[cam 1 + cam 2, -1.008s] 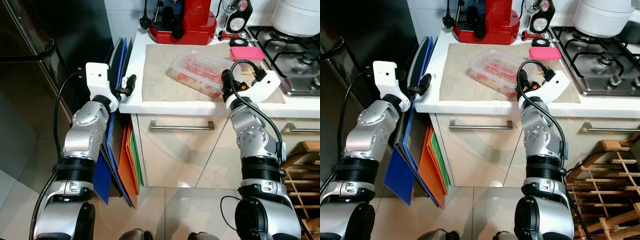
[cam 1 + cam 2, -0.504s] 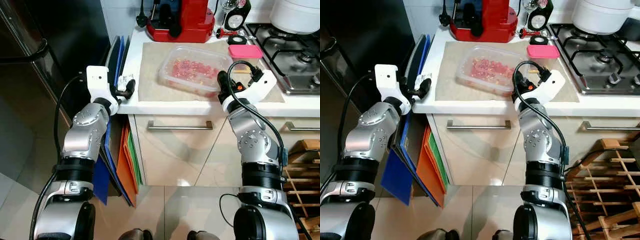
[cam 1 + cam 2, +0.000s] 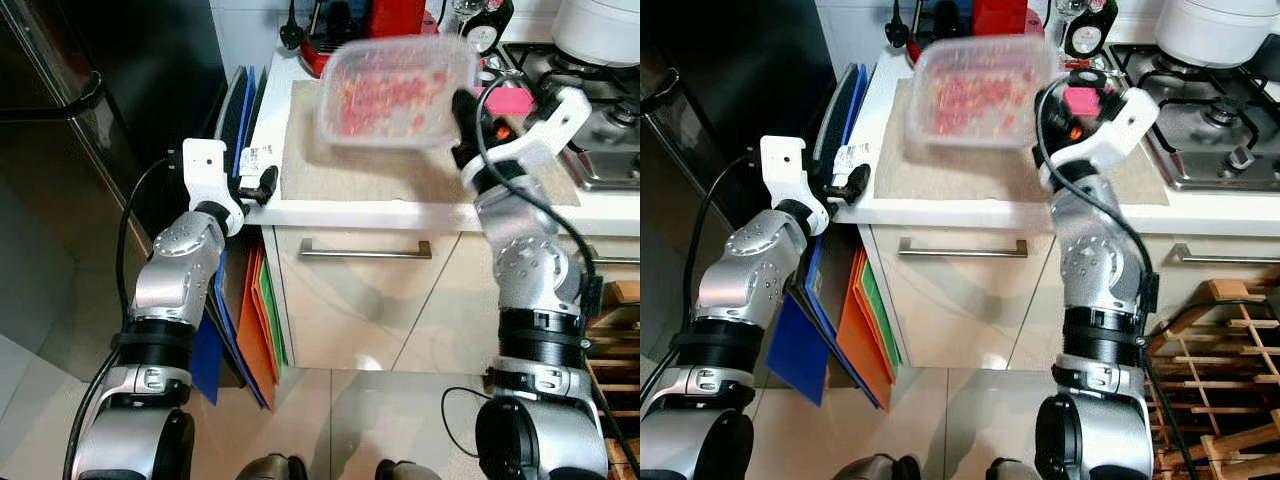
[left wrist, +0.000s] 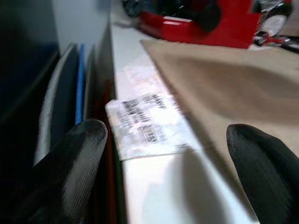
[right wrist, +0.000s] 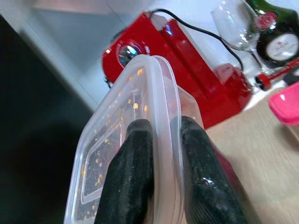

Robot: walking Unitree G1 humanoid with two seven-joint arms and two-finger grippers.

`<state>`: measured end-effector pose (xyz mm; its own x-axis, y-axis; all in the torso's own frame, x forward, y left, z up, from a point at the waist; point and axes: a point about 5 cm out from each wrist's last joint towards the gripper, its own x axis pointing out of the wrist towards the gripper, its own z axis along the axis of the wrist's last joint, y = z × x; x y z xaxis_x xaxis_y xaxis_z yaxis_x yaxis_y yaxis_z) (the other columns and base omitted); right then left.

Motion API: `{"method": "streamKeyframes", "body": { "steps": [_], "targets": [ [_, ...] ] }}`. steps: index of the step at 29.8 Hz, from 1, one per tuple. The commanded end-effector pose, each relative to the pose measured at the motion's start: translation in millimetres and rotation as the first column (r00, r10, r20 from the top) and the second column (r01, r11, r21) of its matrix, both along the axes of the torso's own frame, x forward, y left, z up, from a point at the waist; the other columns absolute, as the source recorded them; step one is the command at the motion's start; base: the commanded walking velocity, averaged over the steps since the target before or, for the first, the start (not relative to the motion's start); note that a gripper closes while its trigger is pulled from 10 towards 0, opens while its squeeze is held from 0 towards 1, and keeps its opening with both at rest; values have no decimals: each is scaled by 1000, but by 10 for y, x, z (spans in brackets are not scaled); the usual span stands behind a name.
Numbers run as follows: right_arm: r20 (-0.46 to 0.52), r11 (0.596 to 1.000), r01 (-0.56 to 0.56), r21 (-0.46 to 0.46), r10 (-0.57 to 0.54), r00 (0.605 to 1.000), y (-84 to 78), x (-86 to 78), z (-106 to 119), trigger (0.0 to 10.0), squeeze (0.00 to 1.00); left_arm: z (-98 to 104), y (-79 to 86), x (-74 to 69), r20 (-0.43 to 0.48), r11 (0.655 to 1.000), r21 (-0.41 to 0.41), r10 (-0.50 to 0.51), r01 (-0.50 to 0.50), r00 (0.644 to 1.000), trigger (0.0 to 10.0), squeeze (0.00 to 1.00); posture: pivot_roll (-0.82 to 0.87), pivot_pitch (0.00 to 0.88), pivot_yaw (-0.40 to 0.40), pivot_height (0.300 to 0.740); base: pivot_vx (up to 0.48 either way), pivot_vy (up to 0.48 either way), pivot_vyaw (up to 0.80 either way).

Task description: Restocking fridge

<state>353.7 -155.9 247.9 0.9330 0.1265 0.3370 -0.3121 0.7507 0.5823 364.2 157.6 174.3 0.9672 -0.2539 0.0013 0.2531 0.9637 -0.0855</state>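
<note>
A clear plastic container with red food inside hangs above the beige mat, blurred. My right gripper is shut on its near rim; in the right wrist view both black fingers pinch the lidded edge of the container. My left gripper is open at the counter's left front corner, and its wrist view has the two fingertips either side of a printed paper label lying on the white counter. The dark fridge stands to the left.
A red appliance, a wine glass and a bottle stand at the counter's back. A pink lid lies by the gas hob. Coloured boards lean between fridge and cabinet. A wooden rack stands at the lower right.
My right gripper has lifted the container off the mat and tilted it up. The left gripper has edged slightly closer to the counter corner.
</note>
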Motion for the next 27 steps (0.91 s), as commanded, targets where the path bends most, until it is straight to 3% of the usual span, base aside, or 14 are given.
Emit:
{"method": "streamKeyframes", "body": {
  "steps": [1, 4, 8, 9, 11, 13, 16, 19, 23, 24, 27],
  "targets": [
    [47, 1000, -10, 10, 10, 999, -8, -26, 91, 0, 0, 27, 63, 27, 10, 1000, 13, -2, 2, 1000, 10000, 0, -40, 48, 49, 740, 0, 0, 0],
    [51, 999, -30, 22, 29, 998, 0, -46, 93, 0, 0, 63, 153, 62, 8, 1000, 9, 13, -13, 1000, 10000, 0, -41, 52, 53, 740, 0, 0, 0],
    [104, 998, -55, -41, 59, 993, 28, -116, 140, 0, 0, 66, 168, 56, 13, 1000, 12, 12, -13, 1000, 10000, 0, -42, 56, 54, 740, 0, 0, 0],
    [151, 961, 91, -260, -53, 987, -22, -165, 120, 0, 0, 35, 151, 16, 17, 1000, 11, 0, 0, 1000, 10000, 0, -44, 60, 55, 740, 0, 0, 0],
    [240, 864, 243, -442, -147, 959, -58, -226, 117, 0, 0, 18, 146, -29, 27, 1000, 2, -10, 10, 1000, 10000, 0, -45, 65, 56, 740, 0, 0, 0],
    [307, 783, 347, -517, -209, 929, -89, -289, 110, 0, 0, 30, 165, -82, 61, 1000, -27, 13, -12, 998, 10000, 0, -43, 67, 56, 740, 0, 0, 0],
    [314, 750, 417, -513, -288, 905, -147, -367, 59, 0, 0, 39, 132, -167, 98, 1000, -20, 26, -24, 995, 10000, 0, -41, 72, 55, 740, 0, 0, 0],
    [306, 749, 434, -501, -316, 898, -143, -413, 11, 0, 0, 15, 73, -210, 101, 1000, -18, 25, -23, 995, 10000, 0, -39, 73, 54, 740, 0, 0, 0],
    [286, 791, 398, -465, -291, 913, -43, -426, -43, 0, 0, -36, -10, -241, 89, 1000, 2, 8, -8, 996, 10000, 0, -39, 72, 56, 740, 0, 0, 0],
    [246, 825, 369, -428, -287, 926, -23, -408, -95, 0, 0, -41, -43, -255, 94, 1000, 8, -2, 1, 996, 10000, 0, -38, 71, 55, 740, 0, 0, 0],
    [231, 832, 360, -422, -285, 930, -2, -399, -143, 0, 0, -52, -75, -279, 93, 1000, 10, -8, 7, 996, 10000, 0, -35, 71, 54, 740, 0, 0, 0]
  ]
}}
